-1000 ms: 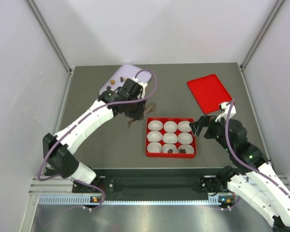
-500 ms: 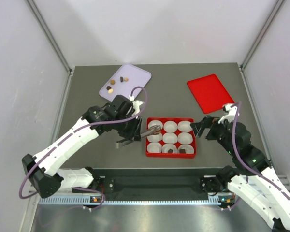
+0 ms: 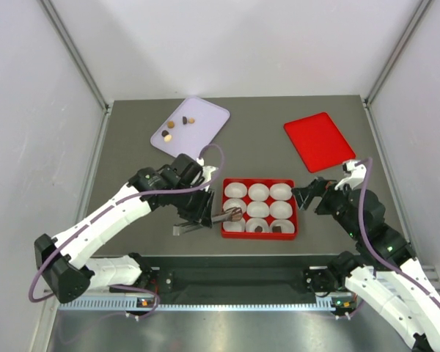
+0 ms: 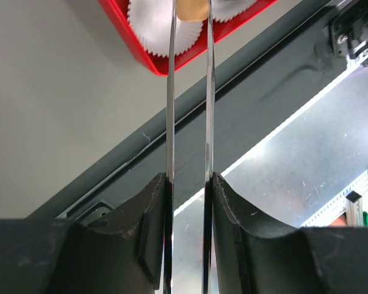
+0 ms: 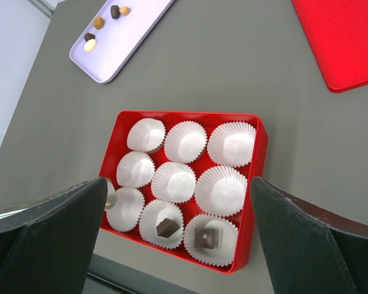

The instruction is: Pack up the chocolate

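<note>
My left gripper (image 3: 196, 214) is shut on thin metal tongs (image 4: 170, 110). The tongs pinch a tan chocolate piece (image 4: 193, 9) over the near-left white cup (image 4: 150, 24) of the red tray (image 3: 258, 235). Two dark chocolate pieces (image 5: 167, 227) (image 5: 208, 236) lie in the near-middle and near-right cups. Several more chocolate pieces (image 3: 172, 129) lie on the lavender tray (image 3: 205, 117) at the back left. My right gripper (image 3: 312, 196) is open and empty at the red tray's right side; in its wrist view (image 5: 178, 184) it looks down over the tray.
A flat red lid (image 3: 319, 141) lies at the back right. The other white cups in the red tray hold nothing. The table's near edge and a metal rail run just in front of the red tray.
My left arm has swung from the lavender tray down to the red tray's near-left corner, carrying the tongs and the tan piece. My right arm has shifted only slightly.
</note>
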